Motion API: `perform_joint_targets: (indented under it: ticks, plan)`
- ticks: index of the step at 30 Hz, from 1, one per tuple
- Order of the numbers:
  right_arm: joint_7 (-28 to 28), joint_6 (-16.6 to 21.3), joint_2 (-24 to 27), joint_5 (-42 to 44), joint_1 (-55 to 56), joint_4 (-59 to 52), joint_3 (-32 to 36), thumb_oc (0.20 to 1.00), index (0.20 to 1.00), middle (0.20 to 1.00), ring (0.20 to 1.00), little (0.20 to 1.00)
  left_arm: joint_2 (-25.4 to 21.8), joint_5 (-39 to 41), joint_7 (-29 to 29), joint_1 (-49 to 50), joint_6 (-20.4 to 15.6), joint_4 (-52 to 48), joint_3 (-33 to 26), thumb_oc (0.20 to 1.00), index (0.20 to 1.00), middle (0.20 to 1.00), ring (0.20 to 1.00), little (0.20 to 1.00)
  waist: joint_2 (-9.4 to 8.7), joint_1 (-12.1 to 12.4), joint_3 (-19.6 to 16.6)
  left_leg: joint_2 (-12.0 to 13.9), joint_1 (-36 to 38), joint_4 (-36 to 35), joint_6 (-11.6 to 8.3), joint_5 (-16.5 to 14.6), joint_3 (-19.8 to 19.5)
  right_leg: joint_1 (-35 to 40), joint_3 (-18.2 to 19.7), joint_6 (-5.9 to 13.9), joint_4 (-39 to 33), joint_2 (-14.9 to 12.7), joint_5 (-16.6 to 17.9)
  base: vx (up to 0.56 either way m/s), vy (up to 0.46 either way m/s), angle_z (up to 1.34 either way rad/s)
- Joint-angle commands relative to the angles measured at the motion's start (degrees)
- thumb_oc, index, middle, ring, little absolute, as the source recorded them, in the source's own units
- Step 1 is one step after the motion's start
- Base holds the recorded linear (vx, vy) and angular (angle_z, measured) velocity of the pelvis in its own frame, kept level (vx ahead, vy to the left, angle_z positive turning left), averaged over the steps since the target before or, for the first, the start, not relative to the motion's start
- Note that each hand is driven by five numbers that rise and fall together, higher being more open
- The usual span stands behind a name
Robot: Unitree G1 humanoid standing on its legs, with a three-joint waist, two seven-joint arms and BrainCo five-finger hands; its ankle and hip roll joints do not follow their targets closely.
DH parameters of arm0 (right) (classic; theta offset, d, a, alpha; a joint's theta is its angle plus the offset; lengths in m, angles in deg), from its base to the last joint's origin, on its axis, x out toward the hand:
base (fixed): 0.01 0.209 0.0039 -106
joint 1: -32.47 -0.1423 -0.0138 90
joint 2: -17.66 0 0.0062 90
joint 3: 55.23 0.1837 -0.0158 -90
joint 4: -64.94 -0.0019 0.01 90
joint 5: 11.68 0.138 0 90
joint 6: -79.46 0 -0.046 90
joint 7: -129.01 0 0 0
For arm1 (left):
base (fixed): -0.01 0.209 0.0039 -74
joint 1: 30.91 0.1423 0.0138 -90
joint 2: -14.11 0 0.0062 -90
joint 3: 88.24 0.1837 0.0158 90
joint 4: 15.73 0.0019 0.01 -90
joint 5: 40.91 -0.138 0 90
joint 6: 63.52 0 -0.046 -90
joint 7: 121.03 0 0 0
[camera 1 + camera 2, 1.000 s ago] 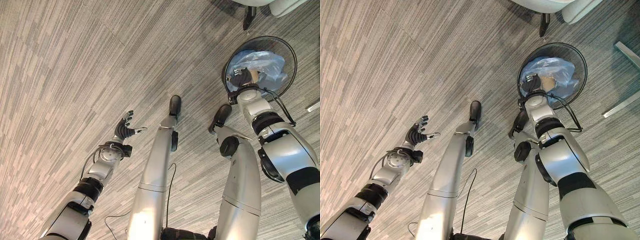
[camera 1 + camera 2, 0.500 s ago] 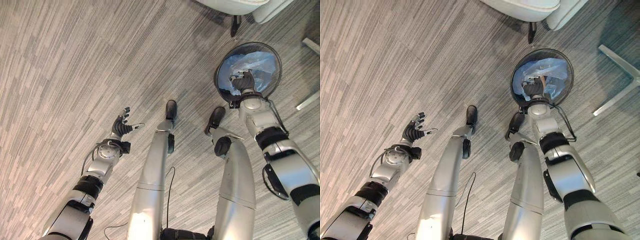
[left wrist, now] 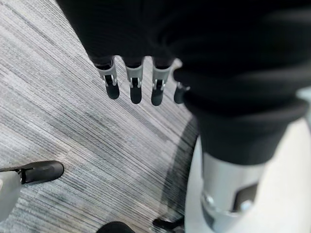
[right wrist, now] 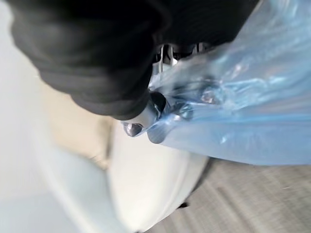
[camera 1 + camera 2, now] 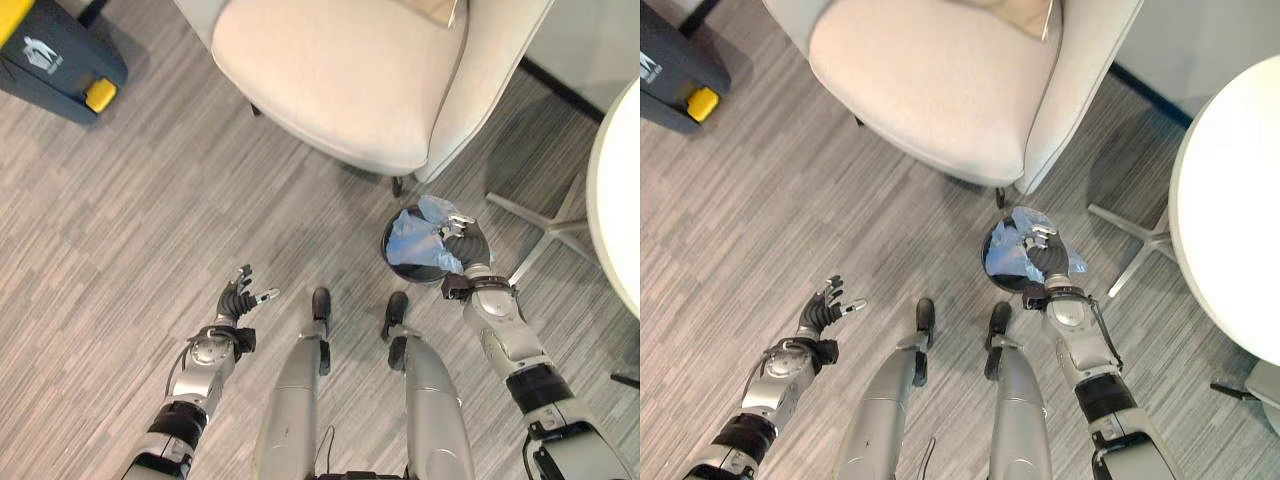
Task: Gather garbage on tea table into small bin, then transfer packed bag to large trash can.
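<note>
Plainly, no readable writing is offered beyond a small white mark on the dark case (image 5: 50, 55) with a yellow part, seen at the far left on the floor (image 5: 130, 200). A small black bin (image 5: 1002, 268) is seen standing on the floor, just in front of the cream chair (image 5: 340, 80), lined with a blue plastic bag (image 5: 412, 242) whose contents cannot be made out. The bag's gathered top is pinched by the curled fingers of the right hand (image 5: 463, 240), the film being wrapped over them in the wrist view. The left hand (image 5: 238, 296) is held over bare floor, well apart, fingers relaxed and holding nothing. A white round table (image 5: 1230, 200) is seen at the right edge, with open floor to the left.
</note>
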Motion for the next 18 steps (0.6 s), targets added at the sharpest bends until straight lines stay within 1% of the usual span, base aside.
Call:
perform_joint_targets:
  ticks: [1,3,4,9,12,13,14,15,16,17,18]
  plan:
    - [4.91,4.21,0.58,-3.72,0.43,-5.39,1.52,0.2,0.2,0.2,0.2,0.2,-0.89,-1.8,-2.01,3.84,-1.06,-1.29,-1.79,1.0,1.0,1.0,1.0,1.0,-1.25,0.18,-3.11,-0.18,7.3,-3.65,-1.98,-5.79,0.75,6.32,0.51,5.95,-8.03,-0.82,0.78,0.15,0.032,-0.15]
    - [7.21,4.23,0.5,-4.17,2.89,-7.5,1.06,0.2,0.2,0.2,0.2,0.2,-0.75,-2.44,-2.72,5.99,-1.09,-1.61,-2.56,1.0,1.0,1.0,1.0,1.0,-1.81,0.12,-5.07,0.28,11.73,-6.54,-1.96,-5.57,1.14,10.54,0.42,6.53,-10.59,-0.68,1.44,0.14,0.049,-0.16]
    - [8.93,4.11,0.91,-4.83,4.53,-9.37,1.02,0.2,0.2,0.2,0.2,0.2,-0.85,-3.19,-3.33,7.9,-1.04,-2.2,-3.38,1.0,1.0,1.0,1.0,1.0,-2.23,0.02,-6.93,0.31,15.52,-8.65,-1.88,-5.5,1.74,14.34,0.57,7.12,-12.84,-0.49,1.95,0.15,0.079,-0.14]
    - [12.68,3.81,0.99,-4.73,7.43,-13.46,0.93,0.2,0.2,0.2,0.2,0.2,-0.59,-4.61,-4.12,11.3,-1.2,-3.91,-5.14,1.0,1.0,1.0,1.0,1.0,-3.05,0.06,-11.04,-0.56,22.62,-11.94,-1.37,-5.99,3.06,20.93,1.19,8.28,-17.08,0.12,3.25,0.1,0.089,-0.12]
    - [14.07,3.58,0.29,-5.12,7.56,-13.85,0.01,0.2,0.2,0.2,0.2,0.2,-0.39,-4.96,-4.46,13.0,-1.21,-4.97,-5.81,1.0,1.0,1.0,1.0,1.0,-3.47,0.65,-12.21,-0.77,25.48,-13.2,-0.86,-6.65,4.15,22.46,2.32,9.15,-18.36,0.0,4.56,0.03,0.117,-0.18]
    - [15.23,3.2,-0.18,-5.52,6.87,-13.98,-1.04,0.2,0.2,0.2,0.2,0.2,-0.81,-5.91,-5.05,14.13,-1.37,-6.16,-6.28,1.0,1.0,1.0,1.0,1.0,-3.76,1.51,-12.93,-0.91,26.99,-14.54,-0.47,-6.42,5.16,22.71,2.81,10.07,-18.97,-0.22,6.11,-0.01,0.104,-0.34]
    - [15.23,3.19,-0.19,-5.52,6.87,-13.99,-1.04,0.2,0.2,0.2,0.2,0.2,-0.82,-5.91,-5.05,14.15,-1.36,-6.18,-6.29,1.0,1.0,1.0,1.0,1.0,-3.78,1.56,-12.92,-0.91,27.07,-14.63,-0.46,-6.38,5.22,22.72,2.87,10.08,-18.98,-0.21,6.13,-0.19,0.098,-0.58]
    - [15.98,3.42,-1.04,-4.86,6.08,-14.0,-1.88,0.2,0.2,0.2,0.2,0.2,-1.64,-5.93,-5.27,13.44,-1.64,-7.29,-6.12,1.0,1.0,1.0,1.0,1.0,-3.4,1.84,-11.94,-0.23,26.15,-14.62,-0.02,-5.01,4.81,21.21,5.0,10.73,-15.15,0.37,5.92,-0.17,0.014,-0.49]
    - [15.99,3.44,-1.04,-4.86,6.05,-13.97,-1.87,0.2,0.2,0.2,0.2,0.2,-1.65,-5.93,-5.26,13.41,-1.63,-7.28,-6.12,1.0,1.0,1.0,1.0,1.0,-3.44,1.87,-11.94,-0.25,26.09,-14.57,-0.02,-5.04,4.84,21.04,5.07,10.72,-14.91,0.32,5.78,-0.26,0.031,-0.28]
    - [16.19,3.59,-1.1,-4.77,5.72,-14.13,-1.9,0.2,0.2,0.2,0.2,0.2,-1.91,-6.12,-5.34,12.72,-1.8,-7.56,-5.87,1.0,1.0,1.0,1.0,1.0,-2.97,2.15,-11.66,0.01,25.3,-14.39,0.14,-4.33,4.43,20.89,6.15,10.28,-11.98,1.21,3.75,-0.28,0.011,0.17]
    - [15.87,4.09,-0.95,-5.01,5.73,-14.54,-1.41,0.2,0.2,0.2,0.2,0.2,-2.16,-6.26,-5.59,11.46,-2.03,-8.34,-4.89,1.0,1.0,1.0,1.0,1.0,-2.16,2.83,-12.14,0.46,23.49,-14.65,0.14,-2.3,2.93,22.72,8.43,8.25,-5.6,3.99,-2.15,-0.28,0.01,0.4]
